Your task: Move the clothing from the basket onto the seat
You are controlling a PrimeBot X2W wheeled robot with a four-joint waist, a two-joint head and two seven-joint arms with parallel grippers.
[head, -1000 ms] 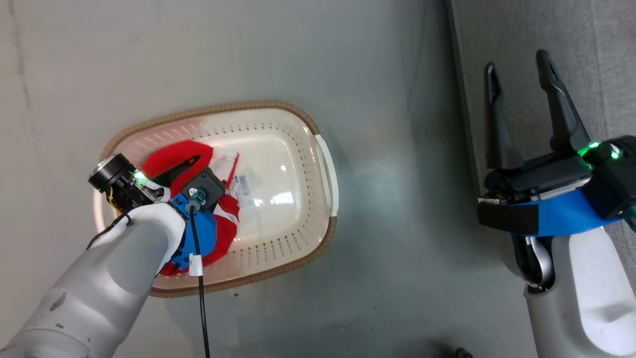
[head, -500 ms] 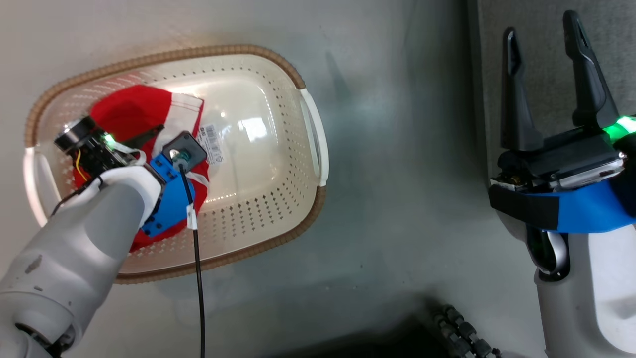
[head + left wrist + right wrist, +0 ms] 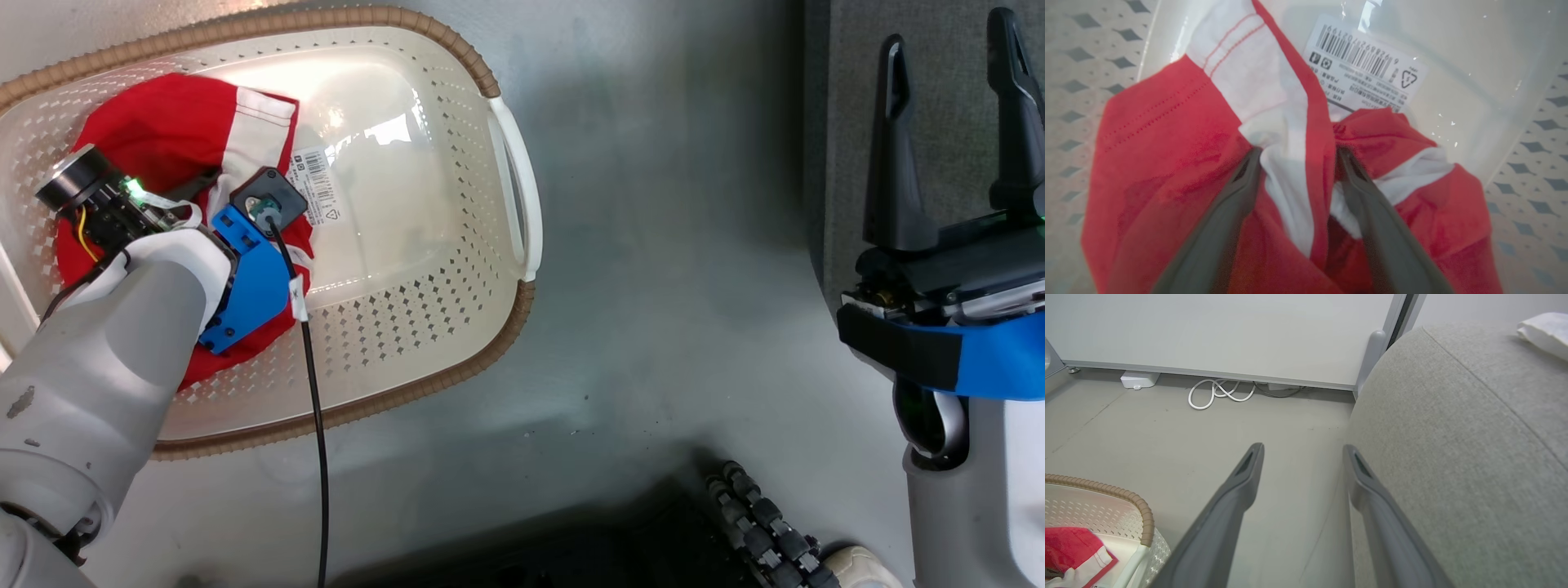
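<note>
Two dark fingers of the left gripper (image 3: 1296,153) stand spread apart and pushed down into the clothing (image 3: 1167,134), with a raised fold of white and red cloth between them; the jaws are not closed on it. The red garment with its white stitched band lies bunched at the left end of the basket (image 3: 424,327), partly covering the barcode sticker (image 3: 1367,67) on the glossy inner bottom. In the head view the pale left forearm reaches into the basket from the lower left, a black cable (image 3: 314,408) trailing from the wrist over the brown rim. The rest of the basket bottom is bare, and its white side handle (image 3: 522,188) faces the right arm.

The right gripper (image 3: 1302,451) is held well apart from the basket, fingers spread wide and holding nothing, over the grey floor (image 3: 1167,428) just beside the rounded edge of the seat (image 3: 1453,437). A white soft item (image 3: 1543,330) lies on the seat's far part, and a looped white cord (image 3: 1216,392) lies by the wall.
</note>
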